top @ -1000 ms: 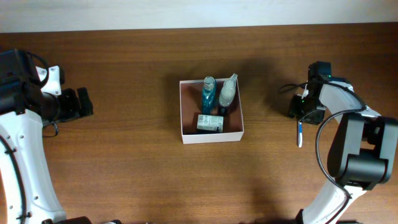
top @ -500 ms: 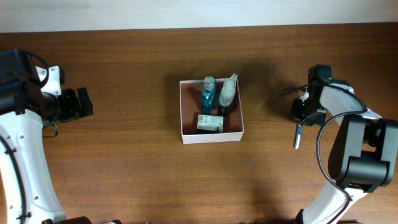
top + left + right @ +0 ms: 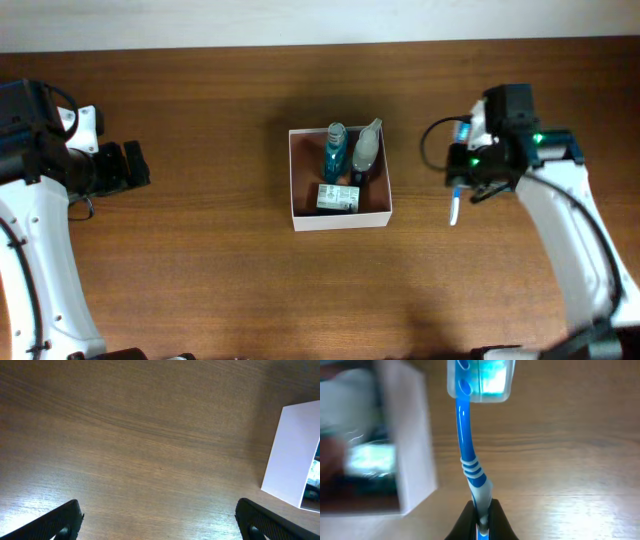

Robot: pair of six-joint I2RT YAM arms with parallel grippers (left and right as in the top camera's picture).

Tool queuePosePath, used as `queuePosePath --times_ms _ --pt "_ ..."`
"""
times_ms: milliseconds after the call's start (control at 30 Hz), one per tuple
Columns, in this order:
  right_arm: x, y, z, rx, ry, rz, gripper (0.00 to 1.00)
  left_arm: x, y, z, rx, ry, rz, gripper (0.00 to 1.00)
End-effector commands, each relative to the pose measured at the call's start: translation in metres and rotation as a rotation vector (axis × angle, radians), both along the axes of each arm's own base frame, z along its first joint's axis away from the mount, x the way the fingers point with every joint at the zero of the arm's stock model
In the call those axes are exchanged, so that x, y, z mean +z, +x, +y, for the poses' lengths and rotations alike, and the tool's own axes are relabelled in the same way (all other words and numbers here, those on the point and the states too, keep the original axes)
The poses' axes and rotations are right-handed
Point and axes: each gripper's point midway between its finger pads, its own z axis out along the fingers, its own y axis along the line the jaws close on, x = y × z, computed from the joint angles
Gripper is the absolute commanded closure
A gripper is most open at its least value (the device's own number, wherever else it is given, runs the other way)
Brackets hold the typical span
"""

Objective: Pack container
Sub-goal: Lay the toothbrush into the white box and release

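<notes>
The container (image 3: 340, 216), a shallow white box with a pinkish-brown floor, sits mid-table holding a blue bottle (image 3: 335, 150), a pale grey bottle (image 3: 366, 148) and a small labelled pack (image 3: 338, 197). My right gripper (image 3: 467, 185) hovers to its right, shut on a blue-and-white toothbrush (image 3: 455, 207). In the right wrist view the gripper (image 3: 481, 519) pinches the toothbrush (image 3: 470, 460) by the middle of its handle; a clear cap (image 3: 482, 380) covers the head, and the container's white wall (image 3: 412, 435) shows blurred at left. My left gripper (image 3: 130, 165) stands open at the far left.
In the left wrist view my left gripper (image 3: 162, 527) is spread wide over bare wood, with the container's white corner (image 3: 295, 455) at the right edge. The table's far edge meets a pale wall at the top of the overhead view.
My right gripper has shut on the toothbrush, lifted it off the table and swung left toward the container. The left arm has not moved.
</notes>
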Motion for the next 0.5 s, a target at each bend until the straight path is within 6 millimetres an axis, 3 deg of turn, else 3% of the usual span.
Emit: queuePosePath --times_ms 0,133,233,300,367,467 --pt "0.032 -0.011 0.040 0.146 -0.007 -0.105 0.96 0.007 0.000 0.000 0.010 -0.005 -0.026 0.00" --pt "0.041 -0.035 0.102 0.574 -0.084 -0.179 0.96 0.007 0.000 0.000 0.010 -0.005 -0.026 0.00" --pt "0.035 -0.056 0.141 0.909 -0.161 -0.212 0.96 0.007 0.000 0.000 0.010 -0.005 -0.026 0.00" --pt "0.027 -0.071 0.170 1.225 -0.247 -0.257 0.96 0.007 0.000 0.000 0.010 -0.005 -0.026 0.00" --pt "0.021 -0.069 0.181 1.310 -0.304 -0.274 0.96 0.007 0.000 0.000 0.010 -0.005 -0.026 0.00" --pt "0.008 -0.051 0.182 1.354 -0.394 -0.279 0.96 0.007 0.000 0.000 0.010 -0.005 -0.026 0.00"
